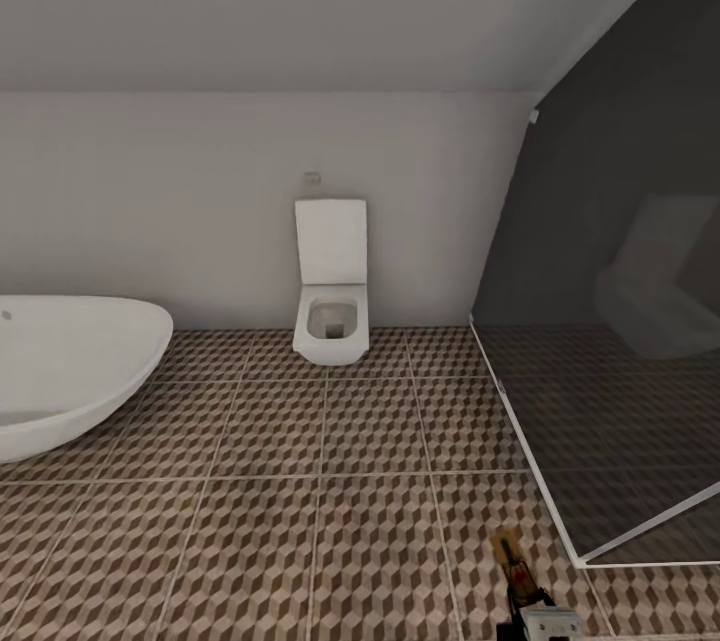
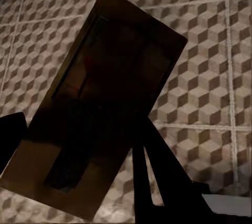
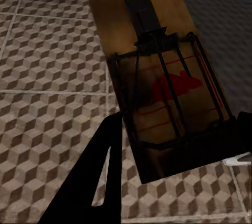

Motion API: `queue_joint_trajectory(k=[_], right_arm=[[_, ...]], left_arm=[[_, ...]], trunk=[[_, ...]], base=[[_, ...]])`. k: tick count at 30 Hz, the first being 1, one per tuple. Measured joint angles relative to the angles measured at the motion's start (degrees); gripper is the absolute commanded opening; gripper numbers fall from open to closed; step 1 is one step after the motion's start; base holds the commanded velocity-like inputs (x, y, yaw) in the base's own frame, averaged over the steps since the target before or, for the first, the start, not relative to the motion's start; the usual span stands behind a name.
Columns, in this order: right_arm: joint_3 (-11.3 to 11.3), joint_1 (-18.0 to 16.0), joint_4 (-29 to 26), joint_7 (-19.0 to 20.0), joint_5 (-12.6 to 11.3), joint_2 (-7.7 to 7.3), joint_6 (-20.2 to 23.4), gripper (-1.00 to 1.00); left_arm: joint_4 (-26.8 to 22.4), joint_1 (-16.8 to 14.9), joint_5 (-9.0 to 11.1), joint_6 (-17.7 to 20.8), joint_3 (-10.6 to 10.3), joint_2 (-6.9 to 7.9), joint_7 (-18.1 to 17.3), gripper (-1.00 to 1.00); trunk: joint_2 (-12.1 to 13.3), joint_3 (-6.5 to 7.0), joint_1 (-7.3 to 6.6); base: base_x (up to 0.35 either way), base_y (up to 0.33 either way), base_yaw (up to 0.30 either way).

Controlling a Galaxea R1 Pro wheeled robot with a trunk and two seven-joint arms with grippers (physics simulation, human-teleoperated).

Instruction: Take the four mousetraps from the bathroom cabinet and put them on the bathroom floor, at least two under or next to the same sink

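My right gripper [image 3: 178,129] is shut on a tan mousetrap [image 3: 157,77] with black wire parts and a red spot, held above the cube-patterned bathroom floor [image 3: 47,66]. In the head view this mousetrap [image 1: 507,553] sticks forward from the right gripper [image 1: 530,611] at the bottom edge. My left gripper [image 2: 79,140] is shut on a second mousetrap [image 2: 105,103], dark in shadow, tilted over the floor tiles [image 2: 210,77]. The cabinet and the sink are out of view.
A white oval bathtub [image 1: 60,371] stands at the left. A white toilet [image 1: 332,306] hangs on the far wall. A glass shower enclosure [image 1: 610,341] with a white floor rim fills the right side. Open tiled floor [image 1: 300,481] lies between them.
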Motion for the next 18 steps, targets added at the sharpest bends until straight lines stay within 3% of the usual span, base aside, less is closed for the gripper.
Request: queue_joint_trajectory(k=[2,4,5,6,7,8,9,10,13,15,18], right_arm=[[0.0,-0.04,-1.7,0.15,0.11,-0.04,6.05,-1.0],[0.02,-0.08,-5.67,0.25,0.17,-0.05,11.21,-1.0],[0.02,-0.09,-8.43,0.28,0.17,-0.05,13.58,-1.0],[0.0,-0.09,-9.99,0.29,0.13,-0.05,14.91,-1.0],[0.03,-0.11,-14.5,0.32,0.19,-0.04,19.36,-1.0],[0.02,-0.12,-17.97,0.35,0.15,-0.04,22.9,-1.0],[0.01,-0.13,-19.77,0.37,0.1,-0.04,24.76,-1.0],[0.06,-0.2,-24.32,0.39,0.12,-0.04,29.78,-1.0],[0.08,-0.66,-31.83,0.81,0.06,0.2,36.69,-1.0],[0.09,-1.65,-35.51,1.82,0.05,0.6,39.64,-1.0],[0.1,-3.8,-38.1,4.69,-0.03,1.35,44.74,-1.0]], left_arm=[[-6.32,-0.06,-0.2,12.48,-0.11,0.63,-0.15,-1.0],[-15.85,-0.09,-0.33,23.64,-0.05,1.55,-0.19,-1.0],[-20.63,-0.09,-0.43,28.49,0.01,1.83,-0.06,-1.0],[-22.99,-0.07,-0.35,30.82,0.13,1.95,0.02,-1.0],[-28.8,-0.17,-0.47,36.71,0.17,2.13,0.2,-1.0],[-32.67,-0.35,-0.57,40.16,0.45,2.21,0.28,-1.0],[-34.48,-0.46,-0.52,41.7,0.78,2.24,0.31,-1.0],[-38.79,-1.1,-0.41,45.19,2.7,2.21,0.31,-1.0],[-44.74,-4.14,-0.48,51.93,8.15,1.68,0.39,-1.0],[-46.19,-6.95,-0.52,55.76,9.92,1.34,0.4,-1.0],[-46.83,-10.24,-0.53,58.01,11.09,1.21,0.39,-1.0]], trunk=[[0.0,0.01,0.0],[-0.01,0.02,0.0],[-0.01,0.02,0.0],[0.0,0.01,0.0],[0.0,0.02,0.0],[-0.01,0.02,0.0],[0.0,0.01,0.0],[0.0,0.02,0.0],[0.0,0.03,0.0],[0.0,0.02,0.0],[0.0,0.01,0.0]], base=[[0.0,0.0,0.0],[0.0,0.0,0.0],[0.0,0.0,0.0],[0.0,0.0,0.0],[0.0,0.0,0.0],[0.0,0.0,0.0],[0.0,0.0,0.0],[0.0,0.0,0.0],[0.0,0.0,0.0],[0.0,0.0,0.0],[0.0,0.0,0.0]])
